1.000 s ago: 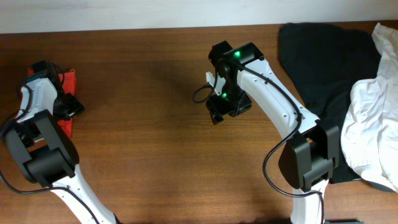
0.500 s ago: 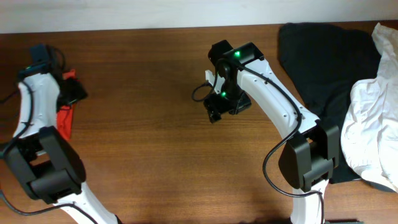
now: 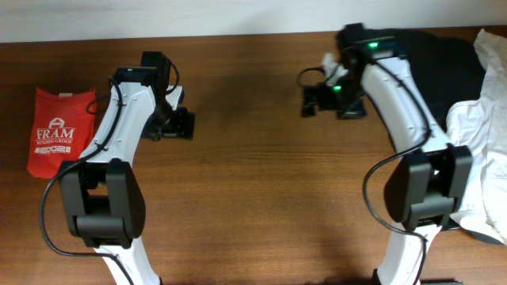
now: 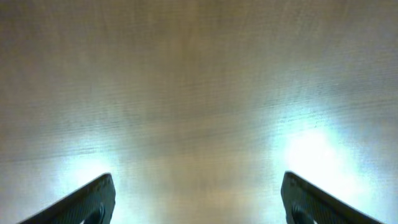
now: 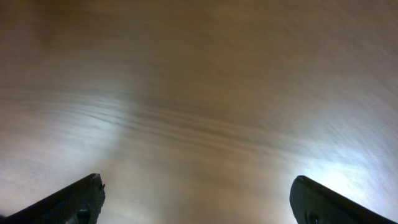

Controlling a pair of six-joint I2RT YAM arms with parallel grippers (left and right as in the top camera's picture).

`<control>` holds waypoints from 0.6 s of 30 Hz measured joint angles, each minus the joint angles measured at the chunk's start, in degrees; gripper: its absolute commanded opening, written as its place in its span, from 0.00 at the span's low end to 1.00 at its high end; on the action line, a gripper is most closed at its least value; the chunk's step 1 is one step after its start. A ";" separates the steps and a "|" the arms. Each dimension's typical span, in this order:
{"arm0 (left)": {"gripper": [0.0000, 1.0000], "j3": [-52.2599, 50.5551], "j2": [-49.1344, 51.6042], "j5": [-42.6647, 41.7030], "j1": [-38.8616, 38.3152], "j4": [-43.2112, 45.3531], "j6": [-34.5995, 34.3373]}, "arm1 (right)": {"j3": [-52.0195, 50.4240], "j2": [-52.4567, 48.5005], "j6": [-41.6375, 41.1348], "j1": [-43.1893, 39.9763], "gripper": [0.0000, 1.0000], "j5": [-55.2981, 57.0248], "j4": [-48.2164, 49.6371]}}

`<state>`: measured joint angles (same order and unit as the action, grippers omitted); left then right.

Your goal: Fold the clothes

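Tee [image 3: 62, 131] looks thin, limp, light, prob. best pinched at edge/corners; L gripper [image 4: 198, 200] & R gripper [image 5: 198, 200] both spread wide, empty.

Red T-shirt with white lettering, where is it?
In the overhead view, the red T-shirt lies folded at the far left of the table, just left of the left arm.

overhead: even, sharp | wrists: blurred, perhaps motion; glare patches (lower corners)
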<state>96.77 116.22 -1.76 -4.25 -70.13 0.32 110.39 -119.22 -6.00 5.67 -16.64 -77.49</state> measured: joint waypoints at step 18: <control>0.85 -6.12 -15.30 0.02 1.20 -6.54 -2.93 | -0.57 5.25 3.28 -1.46 0.99 3.15 -12.66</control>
<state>90.65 100.92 -1.74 -3.05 -76.66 -2.61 109.82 -113.97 -2.72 4.21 -13.50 -90.15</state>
